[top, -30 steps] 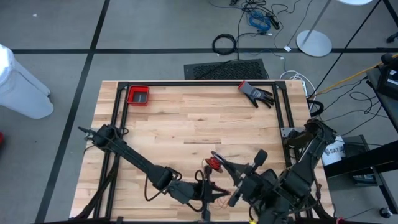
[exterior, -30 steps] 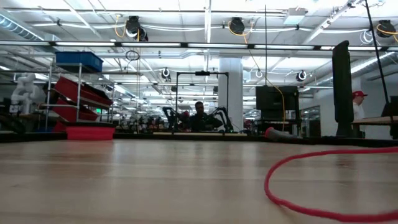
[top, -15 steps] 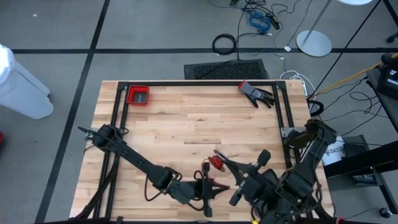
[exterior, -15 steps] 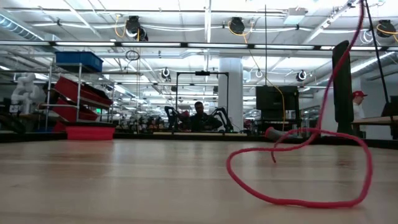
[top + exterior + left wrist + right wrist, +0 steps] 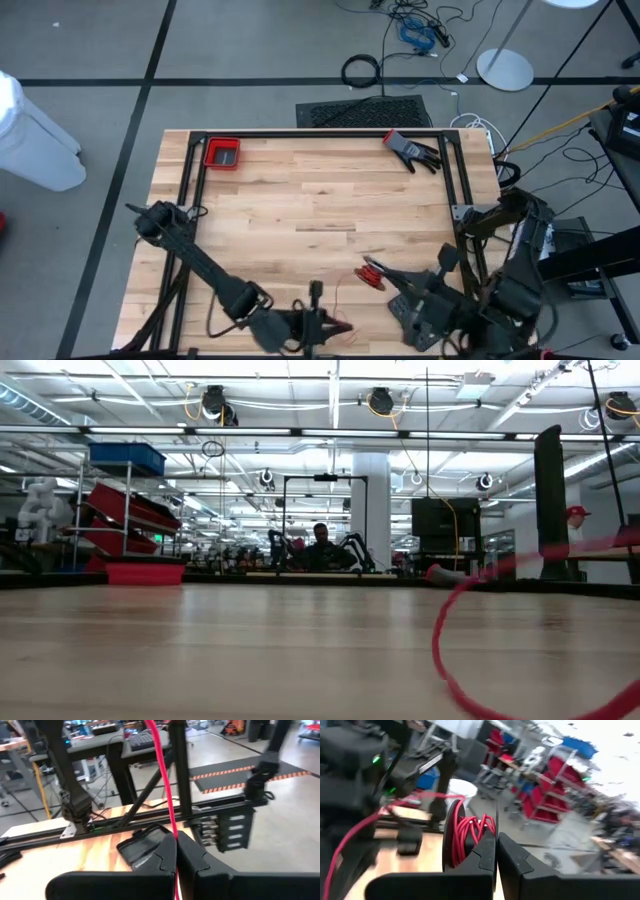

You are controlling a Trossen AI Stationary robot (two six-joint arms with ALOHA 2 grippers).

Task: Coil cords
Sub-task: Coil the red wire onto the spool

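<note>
Pinching thin red cord (image 5: 162,780), left tool (image 5: 176,851) clamps; right tool (image 5: 496,851) grips the cord-wound round spool (image 5: 465,837).

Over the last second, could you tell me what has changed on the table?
The right gripper, jaws shut on the spool, carried it rightward and toward the near edge. The left gripper, jaws shut on the red cord, also drew back toward that edge. In the low view the cord's loop shifted. The red bin and glove stayed put.
</note>
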